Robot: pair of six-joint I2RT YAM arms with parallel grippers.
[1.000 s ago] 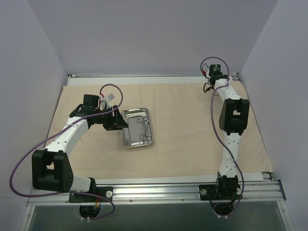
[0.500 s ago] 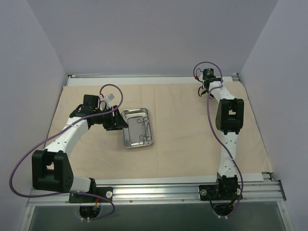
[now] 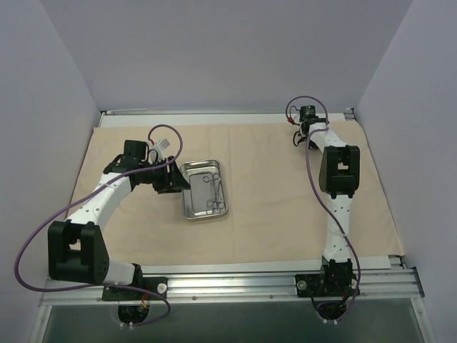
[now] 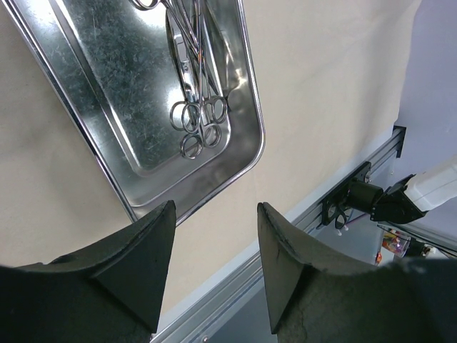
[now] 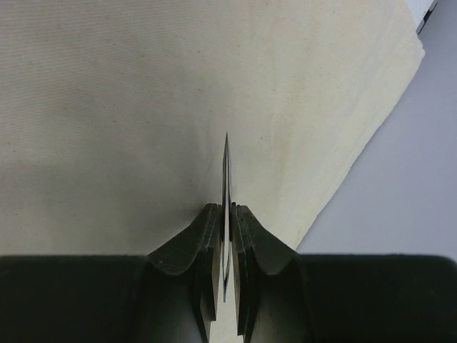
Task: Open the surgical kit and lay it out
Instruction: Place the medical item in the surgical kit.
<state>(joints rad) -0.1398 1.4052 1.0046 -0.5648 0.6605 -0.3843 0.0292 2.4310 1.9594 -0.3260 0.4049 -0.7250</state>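
The beige cloth wrap (image 3: 278,207) lies spread flat over the table. The shiny steel tray (image 3: 187,207) sits on it left of centre, holding several ring-handled instruments (image 3: 214,193). My left gripper (image 3: 176,184) is open and empty at the tray's left side; in the left wrist view (image 4: 214,209) the tray (image 4: 100,64) and instruments (image 4: 196,121) lie just beyond its fingers. My right gripper (image 3: 305,126) is at the cloth's far right. In the right wrist view (image 5: 226,207) it is shut, pinching a thin pointed metal instrument.
An aluminium rail (image 3: 235,282) runs along the near table edge with both arm bases bolted to it. Lilac walls enclose the left, back and right. The cloth's edge (image 5: 371,136) shows against the wall in the right wrist view.
My right gripper has moved a little to the left along the far edge of the cloth. The left arm, tray and instruments have not moved.
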